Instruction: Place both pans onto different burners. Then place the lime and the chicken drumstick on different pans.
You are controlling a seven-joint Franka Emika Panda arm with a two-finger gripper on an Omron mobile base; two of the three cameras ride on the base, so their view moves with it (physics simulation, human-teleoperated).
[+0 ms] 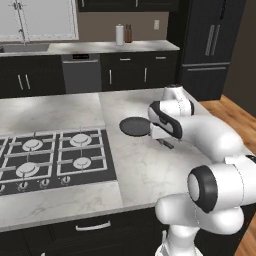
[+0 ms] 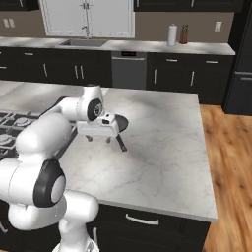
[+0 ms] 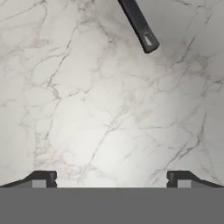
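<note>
Pan (image 1: pixel 134 126) round, flat, near-black, on veined marble counter (image 1: pixel 150 165); jaws (image 3: pixel 111 179) wide apart.

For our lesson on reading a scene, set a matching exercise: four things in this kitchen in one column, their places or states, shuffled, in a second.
Things
1. dark round frying pan
2. black gas cooktop
3. white paper towel roll
4. white arm's gripper

Places or states
A. on the back counter by the wall
B. jaws open above bare marble
C. set into the island's left part
D. on the marble beside the arm, off the burners

Pairs: 1-D, 2-C, 3-A, 4-B
</note>
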